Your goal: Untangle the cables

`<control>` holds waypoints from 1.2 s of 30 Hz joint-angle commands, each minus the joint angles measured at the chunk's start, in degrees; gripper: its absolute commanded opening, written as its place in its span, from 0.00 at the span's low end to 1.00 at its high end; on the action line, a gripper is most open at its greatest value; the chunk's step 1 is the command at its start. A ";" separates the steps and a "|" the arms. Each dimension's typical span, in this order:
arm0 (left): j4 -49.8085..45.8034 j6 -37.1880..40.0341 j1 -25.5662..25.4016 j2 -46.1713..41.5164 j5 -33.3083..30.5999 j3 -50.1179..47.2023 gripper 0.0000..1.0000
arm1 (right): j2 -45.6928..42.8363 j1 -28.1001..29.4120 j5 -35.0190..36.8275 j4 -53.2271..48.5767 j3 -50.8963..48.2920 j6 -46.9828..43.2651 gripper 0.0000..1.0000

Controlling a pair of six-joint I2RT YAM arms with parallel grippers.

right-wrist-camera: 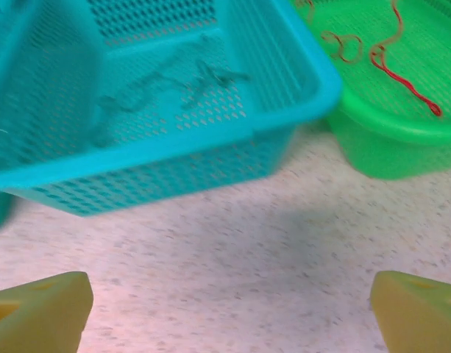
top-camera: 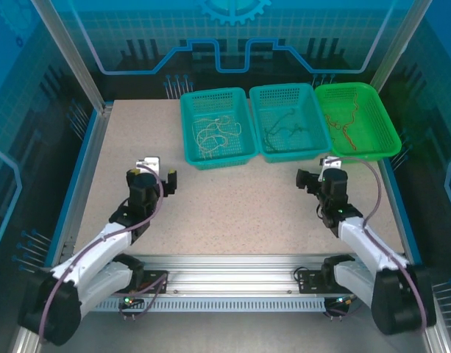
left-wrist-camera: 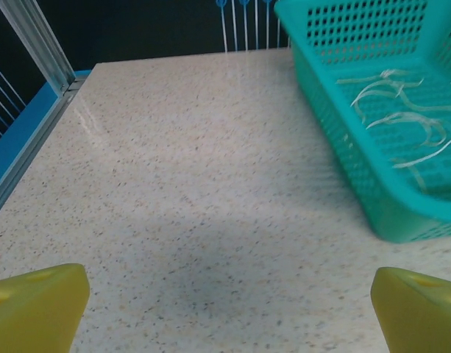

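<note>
I see the cables sorted by colour into three baskets lined up along the far edge of the surface (top-camera: pixel 232 213): two teal and one green. The left teal basket (top-camera: pixel 218 163) holds the white cables (top-camera: pixel 216 132), thin pale strands lying in loose curls on its floor. In my left wrist view they show as flat cream loops (left-wrist-camera: pixel 402 118) behind the perforated wall (left-wrist-camera: pixel 343 162). The middle teal basket (top-camera: pixel 295 156) holds the dark cables (top-camera: pixel 288 131), a few greenish-black wires that are crooked and spread out. In the right wrist view they are blurred (right-wrist-camera: pixel 173 81). The green basket (top-camera: pixel 365 153), on the right, holds the red cables (top-camera: pixel 346 121), wavy and kinked, some with small loops (right-wrist-camera: pixel 402 81). I cannot count the single strands in any basket.

My left hand (top-camera: pixel 157 173) hovers over bare surface, near and left of the left teal basket, with its yellow fingers (left-wrist-camera: pixel 34 309) spread wide and nothing between them. My right hand (top-camera: pixel 318 170) sits just near of the gap between the middle teal and green baskets. Its fingers (right-wrist-camera: pixel 416 312) are likewise spread apart, with only speckled surface between them.
</note>
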 commanded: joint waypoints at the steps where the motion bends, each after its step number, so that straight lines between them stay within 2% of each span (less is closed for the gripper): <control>1: 13.71 4.49 3.04 4.69 0.34 -2.74 0.99 | 9.59 1.03 5.29 9.70 2.99 -6.17 1.00; 3: 17.82 4.74 5.00 9.06 4.40 -3.05 0.99 | 17.17 1.16 3.54 17.29 3.65 -8.99 1.00; 4: 20.03 4.81 5.71 11.71 6.29 -2.92 0.99 | 18.88 1.99 3.04 15.81 5.99 -11.67 0.98; 6: 25.11 4.50 6.91 16.42 8.88 -2.91 0.99 | 23.45 3.82 5.35 25.07 4.97 -16.77 1.00; 7: 28.20 4.16 7.74 18.98 10.33 -3.06 0.99 | 25.28 2.63 4.40 28.63 4.19 -16.09 0.98; 8: 31.50 3.51 8.48 21.38 11.36 -3.26 0.99 | 23.97 1.24 1.53 26.03 3.94 -14.19 0.98; 10: 37.50 4.40 9.93 25.43 13.79 -3.27 0.99 | 25.19 -3.86 -5.67 36.44 -1.20 -10.92 1.00; 11: 38.74 3.95 11.12 27.11 15.35 -3.03 0.99 | 26.59 -4.26 -6.53 41.48 -2.94 -11.48 1.00; 12: 38.58 1.89 12.94 29.29 16.78 -2.22 0.99 | 25.23 -3.57 -6.98 35.12 -1.49 -11.80 1.00; 14: 50.30 -0.19 16.88 36.21 21.66 -4.00 0.99 | 26.01 -3.02 -9.04 32.98 0.75 -13.71 1.00; 16: 43.29 -2.89 18.72 32.39 24.15 -4.08 0.99 | 25.88 -3.28 -9.92 32.19 1.00 -13.66 1.00; 18: 47.62 -2.67 18.99 34.43 24.14 -4.52 0.99 | 25.86 -2.69 -8.67 32.73 0.73 -13.82 1.00; 23: 45.14 -3.22 18.86 34.18 22.11 -3.38 0.99 | 25.84 -3.94 -14.04 30.23 2.07 -14.49 1.00; 36: 41.75 -2.31 18.65 34.20 24.69 -1.72 0.99 | 25.84 -4.08 -14.46 30.21 2.09 -14.49 1.00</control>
